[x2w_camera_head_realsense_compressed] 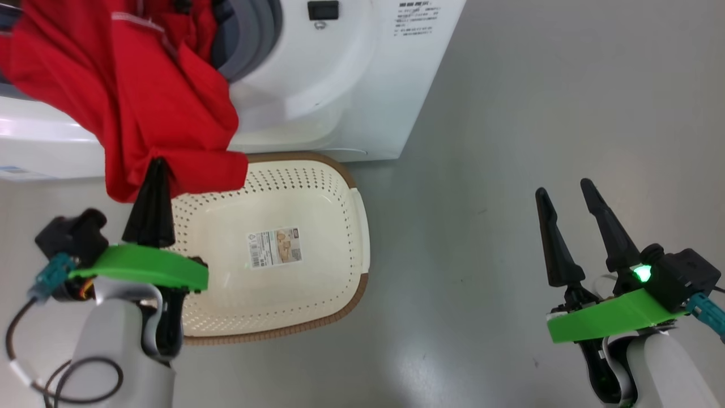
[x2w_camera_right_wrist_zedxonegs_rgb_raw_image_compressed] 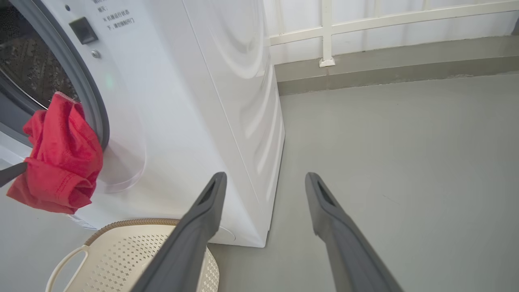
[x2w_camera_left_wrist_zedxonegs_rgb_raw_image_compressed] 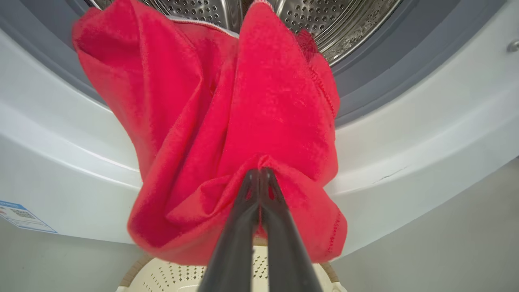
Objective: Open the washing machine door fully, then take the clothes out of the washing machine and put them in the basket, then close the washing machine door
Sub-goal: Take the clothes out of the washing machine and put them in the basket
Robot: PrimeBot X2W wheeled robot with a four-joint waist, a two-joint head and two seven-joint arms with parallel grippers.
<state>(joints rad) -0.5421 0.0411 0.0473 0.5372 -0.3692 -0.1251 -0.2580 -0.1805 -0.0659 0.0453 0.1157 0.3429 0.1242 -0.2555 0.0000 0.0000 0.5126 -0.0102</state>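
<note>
Closest to the lens, the left gripper [x2w_camera_left_wrist_zedxonegs_rgb_raw_image_compressed: 259,171] has both dark fingers pressed together, clamped on a lower fold of the red clothes [x2w_camera_left_wrist_zedxonegs_rgb_raw_image_compressed: 251,101]. The fabric bunches around the fingertips and hangs below them in a loose lobe. The upper part of the clothes trails back over the grey gasket [x2w_camera_head_realsense_compressed: 255,34] into the perforated steel drum [x2w_camera_left_wrist_zedxonegs_rgb_raw_image_compressed: 324,20], so the load is partly out of the washing machine [x2w_camera_head_realsense_compressed: 340,102] and draped down its white front. The basket [x2w_camera_head_realsense_compressed: 317,192] stands on the grey floor [x2w_camera_head_realsense_compressed: 538,113] just in front of the machine. Its far edge is close to the cabinet base, and a label sticker [x2w_camera_head_realsense_compressed: 274,247] is visible on its bare bottom. In the head view the gripped fold overlaps the basket's far left corner. Whether the cloth touches the brown rim or hangs clear above it cannot be determined from these angles. The right gripper [x2w_camera_head_realsense_compressed: 563,188] is over open floor to the right, well apart from the basket and the machine, with its two fingers spread wide and nothing between them. Its wrist view looks along the machine's side panel, with the red bundle visible at the drum opening.
</note>
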